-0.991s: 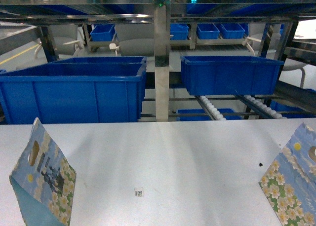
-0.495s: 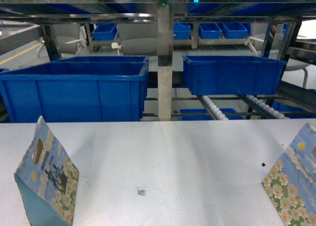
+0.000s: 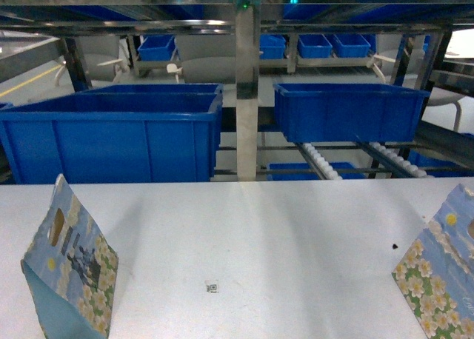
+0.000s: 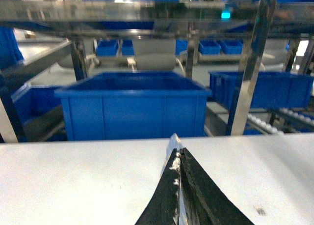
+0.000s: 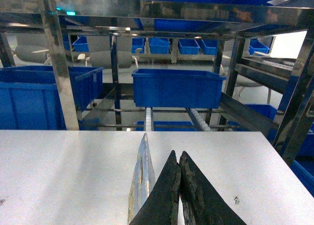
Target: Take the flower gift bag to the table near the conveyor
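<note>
You have two flower gift bags standing on the table (image 3: 252, 243): the left bag (image 3: 70, 269) near the left edge and the right bag (image 3: 444, 269) at the right edge, well apart, with the small square code mark (image 3: 212, 286) between them. Your left gripper (image 4: 179, 158) has its jaws pressed together on the top edge of the left bag, seen edge-on in the left wrist view. Your right gripper (image 5: 178, 158) is likewise closed tight; the right bag's top edge (image 5: 142, 176) stands just beside its fingers, and you cannot tell from the view whether they pinch it. Beyond the table stands the conveyor (image 3: 326, 161) with its white rollers, carrying blue bins (image 3: 111, 135).
</note>
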Robot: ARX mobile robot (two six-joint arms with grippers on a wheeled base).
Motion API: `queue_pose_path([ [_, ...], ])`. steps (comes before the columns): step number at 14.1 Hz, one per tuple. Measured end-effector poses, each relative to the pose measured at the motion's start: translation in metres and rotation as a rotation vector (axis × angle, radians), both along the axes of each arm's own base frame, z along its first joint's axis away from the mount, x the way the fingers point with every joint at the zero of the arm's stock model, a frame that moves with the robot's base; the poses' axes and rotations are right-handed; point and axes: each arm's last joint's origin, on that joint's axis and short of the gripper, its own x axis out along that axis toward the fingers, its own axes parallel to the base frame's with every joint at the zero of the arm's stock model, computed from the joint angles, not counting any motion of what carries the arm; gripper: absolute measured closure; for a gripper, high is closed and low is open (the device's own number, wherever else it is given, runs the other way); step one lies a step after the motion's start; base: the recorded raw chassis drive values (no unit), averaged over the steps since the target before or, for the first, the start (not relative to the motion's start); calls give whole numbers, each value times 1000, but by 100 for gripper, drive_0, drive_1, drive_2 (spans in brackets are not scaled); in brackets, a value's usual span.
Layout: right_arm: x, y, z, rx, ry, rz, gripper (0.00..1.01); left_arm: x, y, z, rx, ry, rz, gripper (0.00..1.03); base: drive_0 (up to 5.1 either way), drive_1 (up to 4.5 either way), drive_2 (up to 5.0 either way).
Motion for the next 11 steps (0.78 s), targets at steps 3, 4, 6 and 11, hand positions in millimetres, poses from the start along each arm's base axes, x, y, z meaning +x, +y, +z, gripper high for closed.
queue_pose_path([
  [3, 0, 0, 0, 0, -1, 0, 99, 0, 0, 0, 0, -5, 2, 101, 0, 0, 0],
  [4, 0, 0, 0, 0, 0, 0, 99, 0, 0, 0, 0, -5, 3, 101, 0, 0, 0],
  [6, 0, 0, 0, 0, 0, 0, 99, 0, 0, 1, 0, -7, 3, 101, 0, 0, 0],
  [11, 0, 0, 0, -1, 0, 0, 64, 0, 0, 1, 0, -7, 3, 66, 0, 0, 0],
])
